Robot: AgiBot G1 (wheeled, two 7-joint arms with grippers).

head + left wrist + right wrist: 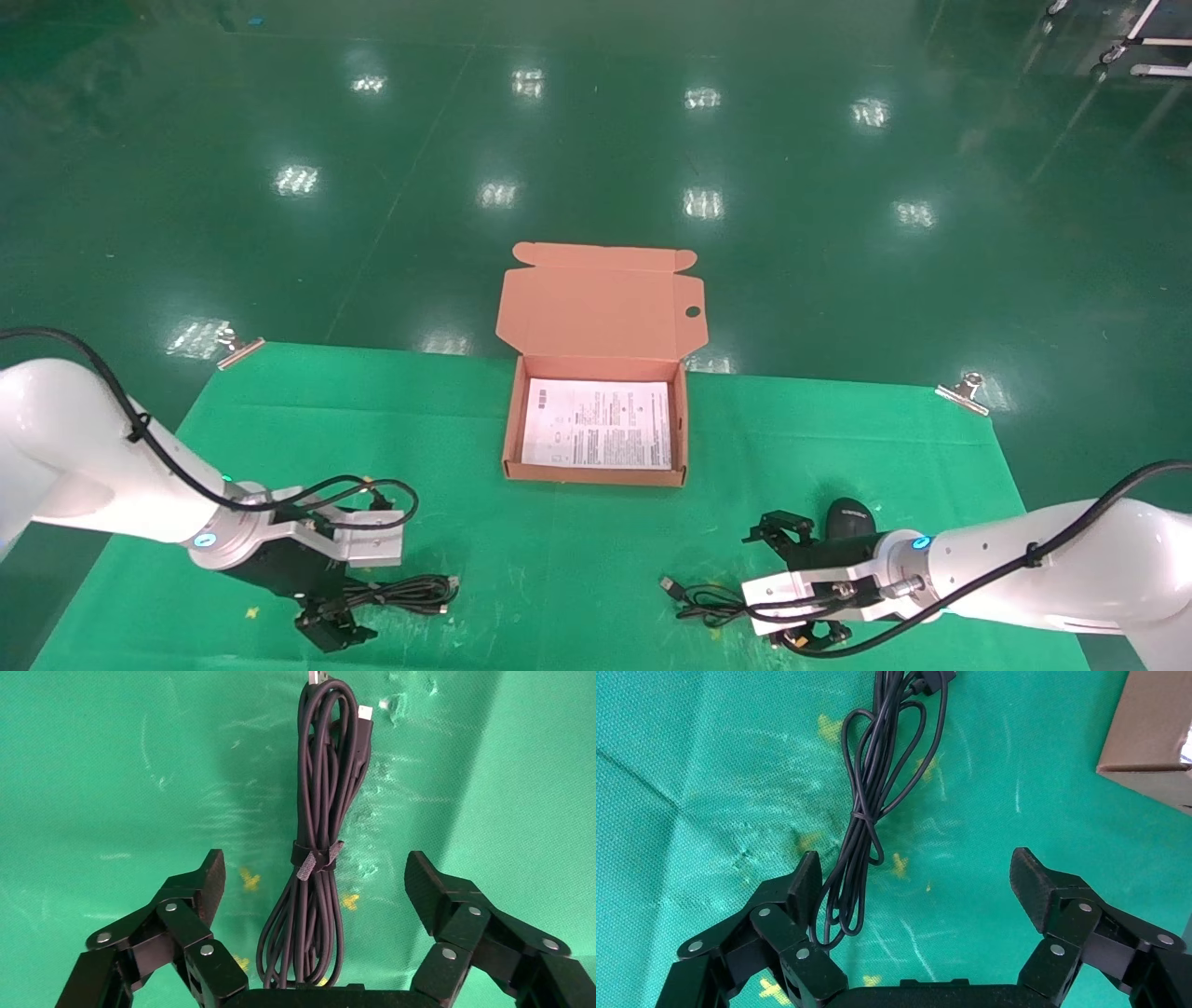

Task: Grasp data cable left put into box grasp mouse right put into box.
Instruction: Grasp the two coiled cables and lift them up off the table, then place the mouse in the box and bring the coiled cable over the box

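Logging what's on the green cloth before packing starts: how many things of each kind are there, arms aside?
Box: 1
Printed sheet inside the box: 1
Data cable: 1
Mouse with its cord: 1
Clips at the cloth's far corners: 2
Total: 6

An industrial test hall: a glossy green floor [596,140] mirrors rows of ceiling lights, metal clips [964,391] pin a green cloth [838,438] over the worktop, and wheeled equipment frames [1131,42] stand at the far edge.
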